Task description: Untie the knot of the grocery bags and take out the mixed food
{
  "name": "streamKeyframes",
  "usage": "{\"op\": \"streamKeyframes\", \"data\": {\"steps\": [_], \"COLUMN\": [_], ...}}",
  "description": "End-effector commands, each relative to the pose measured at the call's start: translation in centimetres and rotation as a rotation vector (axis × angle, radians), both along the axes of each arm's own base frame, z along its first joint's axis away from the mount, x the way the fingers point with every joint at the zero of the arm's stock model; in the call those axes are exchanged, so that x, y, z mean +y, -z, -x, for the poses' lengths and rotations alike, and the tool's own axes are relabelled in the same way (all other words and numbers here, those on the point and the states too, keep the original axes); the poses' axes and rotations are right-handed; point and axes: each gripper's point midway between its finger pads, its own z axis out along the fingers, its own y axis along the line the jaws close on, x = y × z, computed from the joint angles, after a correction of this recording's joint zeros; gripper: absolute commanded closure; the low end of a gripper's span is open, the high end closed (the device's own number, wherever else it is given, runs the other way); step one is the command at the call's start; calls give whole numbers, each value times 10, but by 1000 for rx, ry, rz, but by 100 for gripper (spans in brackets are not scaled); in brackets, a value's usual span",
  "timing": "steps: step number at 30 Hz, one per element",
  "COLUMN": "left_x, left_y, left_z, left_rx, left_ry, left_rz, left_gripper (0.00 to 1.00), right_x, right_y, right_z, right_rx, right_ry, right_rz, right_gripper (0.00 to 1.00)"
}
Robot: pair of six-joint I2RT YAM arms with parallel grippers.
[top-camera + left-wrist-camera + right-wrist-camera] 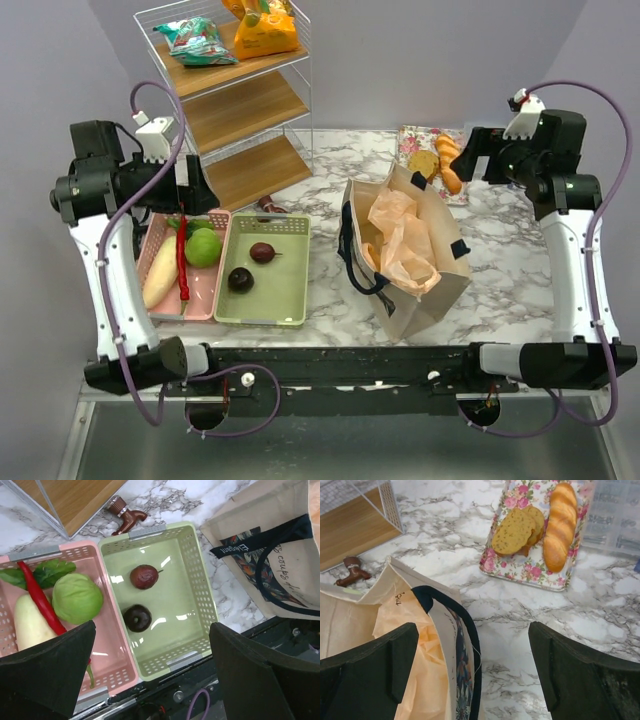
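Jaws gape: left gripper (152,630) above green basket (201,582), right gripper (472,627) beside tote (430,300).

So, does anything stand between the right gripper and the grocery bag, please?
Only the tote: the grocery bag sits inside the open-topped canvas tote, whose wall and dark handle lie on the right gripper's side; nothing covers it from above.

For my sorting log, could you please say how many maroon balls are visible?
2, apart in the green basket: one maroon ball in its far half, another in its near half. Others may hide inside the tote.
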Motion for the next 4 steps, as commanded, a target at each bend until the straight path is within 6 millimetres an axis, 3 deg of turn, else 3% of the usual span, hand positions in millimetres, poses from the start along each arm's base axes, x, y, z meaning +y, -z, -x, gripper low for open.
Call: {"op": "streamKeyframes", "data": {"steps": [1, 4], "left_x": [8, 10], "left_y": [-4, 1], "left_z": [12, 14], "left_rx": [-88, -86], "left_ry": [-45, -53], "left_rz": [-85, -102], "left_gripper": [2, 2], "right_x": [7, 8], "right_y": [-4, -2], "right_z": [0, 6], "right_rx": [-48, -49], "right_ry": [-38, -49], "right_rz": [-23, -24], "right_gripper": [0, 0]}}
